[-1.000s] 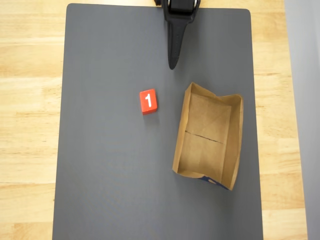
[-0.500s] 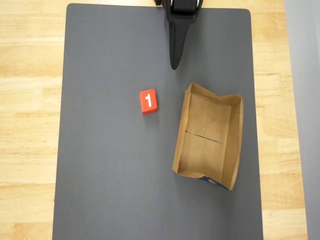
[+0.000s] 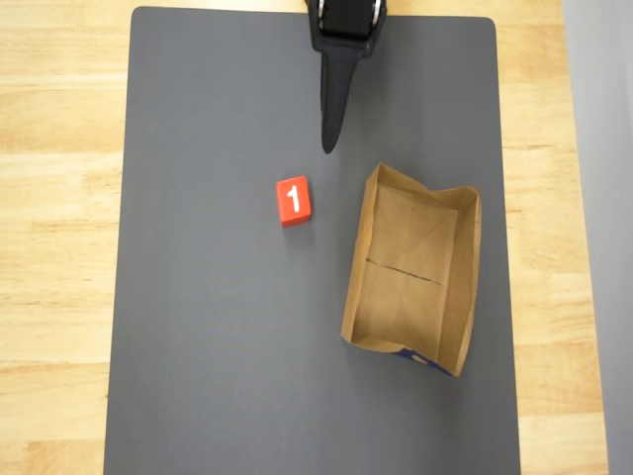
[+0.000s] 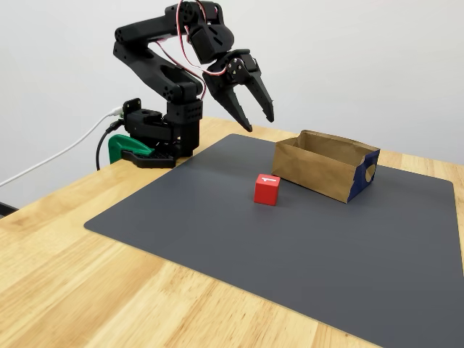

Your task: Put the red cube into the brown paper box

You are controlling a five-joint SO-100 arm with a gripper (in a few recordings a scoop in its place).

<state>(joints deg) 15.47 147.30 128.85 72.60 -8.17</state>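
One gap matters to me here: the red cube [image 3: 294,201] sits on the dark grey mat [image 3: 218,376], its white 1 facing up, well apart from my gripper [image 4: 259,119], which hangs in the air with its jaws partly open and holding nothing. In the overhead view the cube lies below the fingertips and slightly left, so I judge I must reach outward and down. The brown paper box [image 3: 456,297] stands near the cube's right, its long axis running away from the arm's base.
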